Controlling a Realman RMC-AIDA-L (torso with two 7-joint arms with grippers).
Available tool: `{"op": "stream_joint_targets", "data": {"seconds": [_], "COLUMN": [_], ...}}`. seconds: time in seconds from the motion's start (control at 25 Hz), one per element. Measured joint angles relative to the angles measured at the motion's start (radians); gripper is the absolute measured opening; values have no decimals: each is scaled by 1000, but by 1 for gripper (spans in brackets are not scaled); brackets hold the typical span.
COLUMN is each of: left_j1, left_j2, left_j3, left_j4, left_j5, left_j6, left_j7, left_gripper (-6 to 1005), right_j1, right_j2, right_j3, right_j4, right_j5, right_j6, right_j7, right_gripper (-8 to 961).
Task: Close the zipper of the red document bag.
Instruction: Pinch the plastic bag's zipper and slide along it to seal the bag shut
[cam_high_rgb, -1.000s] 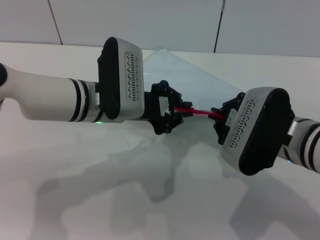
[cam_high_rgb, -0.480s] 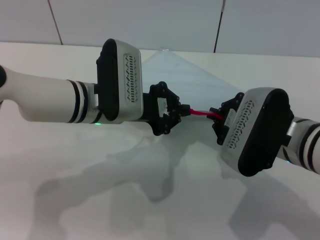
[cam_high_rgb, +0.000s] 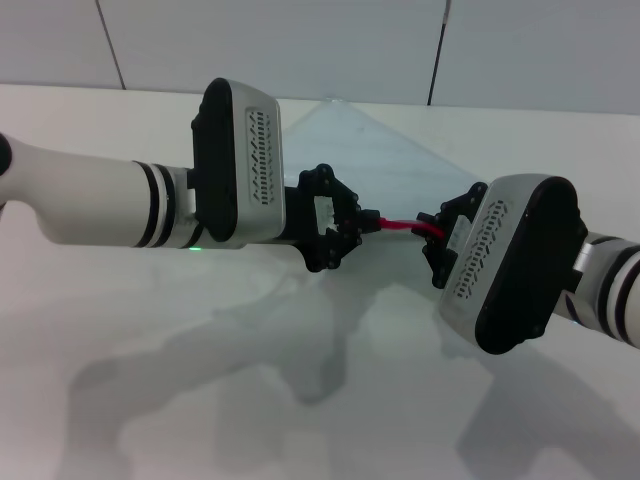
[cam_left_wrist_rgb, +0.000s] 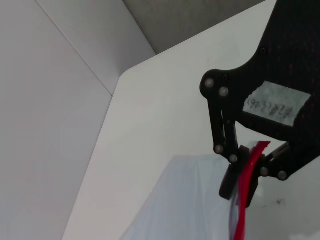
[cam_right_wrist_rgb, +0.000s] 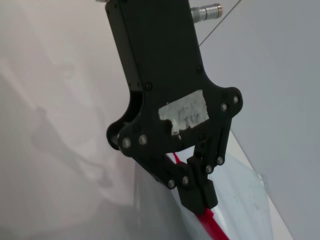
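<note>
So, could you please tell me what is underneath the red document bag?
Under the red document bag only the pale table shows. Both grippers, left and right, clamp the zipper, hiding its slider.

At frame centre, the left gripper (cam_high_rgb: 362, 222) and right gripper (cam_high_rgb: 432, 232) pinched the zipper (cam_high_rgb: 399, 225), lifting the red document bag (cam_high_rgb: 385, 160) off the table (cam_high_rgb: 90, 330).

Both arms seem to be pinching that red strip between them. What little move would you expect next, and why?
Probably the left tool slides a little further along the zipper, away from the right tool, which holds the other end steady. Both are shut on the red strip of the red document bag, stretched taut between them. Which one holds the slider cannot be seen, so this is a guess.
</note>
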Motion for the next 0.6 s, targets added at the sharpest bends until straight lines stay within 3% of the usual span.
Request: {"op": "stream_joint_targets", "data": {"seconds": [0.6], "left_j1": [15], "left_j2": [1], "left_j3": [-9], "left_j4": [-6], "left_j5": [1], "left_j6": [17], "left_j7": [-1], "left_gripper": [49], "right_j1": [-3], "right_j2": [0], "right_j3": [9], "right_j4": [-14], "right_j5": [-2], "right_j6": [-10], "right_j7": [0], "right_gripper": [71]}}
